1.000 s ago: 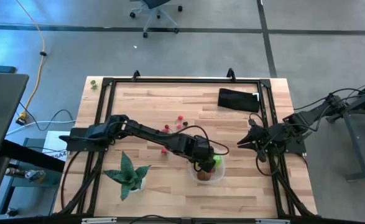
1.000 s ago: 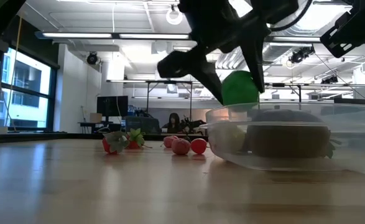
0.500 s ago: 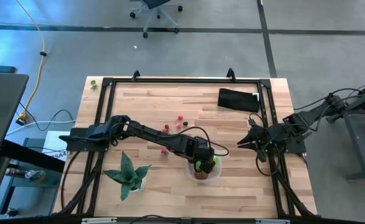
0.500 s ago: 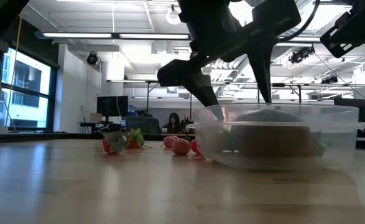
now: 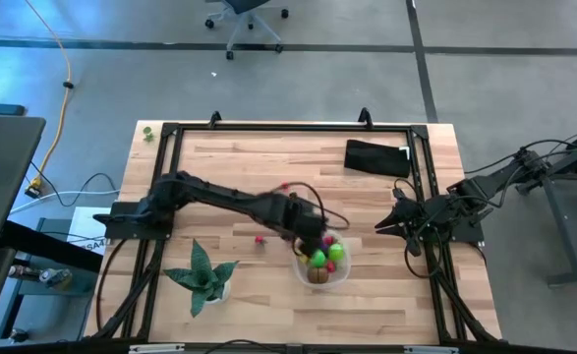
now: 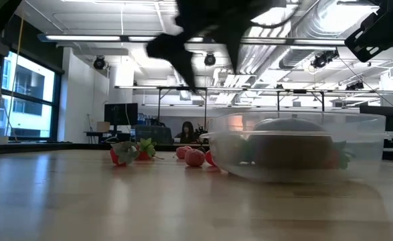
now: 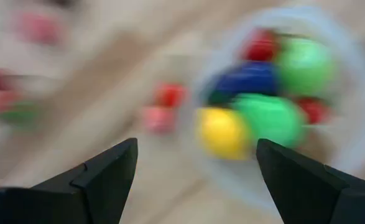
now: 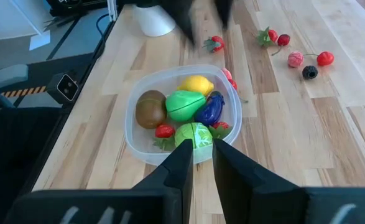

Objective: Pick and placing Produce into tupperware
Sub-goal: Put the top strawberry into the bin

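My left claw (image 5: 313, 239) hangs released, empty, just beside the tub's (image 5: 339, 276) rim on the side toward the plant (image 5: 203, 274). Tub sits near the table's (image 5: 268, 305) front edge, holding brown (image 8: 150, 109), yellow (image 8: 196, 84), green (image 8: 184, 104), purple (image 8: 209, 109) pieces and a green ball (image 8: 193, 134). Loose red berries (image 8: 306, 59) lie scattered on the table beyond it. My right claw (image 5: 383, 227) waits at the table's right edge, fingers near-clenched, holding nothing

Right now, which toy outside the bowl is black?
The little black berry, lying on the wooden table among the red and pink pieces beyond the tupperware. Every other loose piece there is red or pink.
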Robot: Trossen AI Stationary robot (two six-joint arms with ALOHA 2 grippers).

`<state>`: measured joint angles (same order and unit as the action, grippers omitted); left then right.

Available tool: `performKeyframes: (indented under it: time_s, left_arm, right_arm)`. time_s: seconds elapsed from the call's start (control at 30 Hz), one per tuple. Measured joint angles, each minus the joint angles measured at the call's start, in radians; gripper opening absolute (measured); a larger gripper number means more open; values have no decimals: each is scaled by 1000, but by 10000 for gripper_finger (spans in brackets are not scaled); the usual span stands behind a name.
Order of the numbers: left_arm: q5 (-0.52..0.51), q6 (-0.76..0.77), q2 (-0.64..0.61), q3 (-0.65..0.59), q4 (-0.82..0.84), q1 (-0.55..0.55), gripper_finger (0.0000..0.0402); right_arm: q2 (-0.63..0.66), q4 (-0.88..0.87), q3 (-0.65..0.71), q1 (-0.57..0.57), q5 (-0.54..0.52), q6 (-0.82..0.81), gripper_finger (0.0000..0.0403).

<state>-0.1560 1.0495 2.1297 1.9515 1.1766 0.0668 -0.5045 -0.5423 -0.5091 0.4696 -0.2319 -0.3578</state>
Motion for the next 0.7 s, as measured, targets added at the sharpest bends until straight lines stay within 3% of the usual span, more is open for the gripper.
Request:
performKeyframes:
  time_s: [0.13, 0.23, 0.33, 0.7]
  left_arm:
    - [-92, 5, -38, 1, 260, -42, 319]
    - [-67, 36, -32, -2, 387, -78, 319]
    - [-14, 87, -38, -46, 359, -110, 319]
    - [-3, 99, -36, -198, 232, -202, 319]
  right_arm:
    - [0, 0, 0, 0, 0, 0, 51]
    - [0, 0, 0, 0, 0, 0, 51]
    - [0, 0, 0, 0, 0, 0, 51]
    - [0, 0, 0, 0, 0, 0, 51]
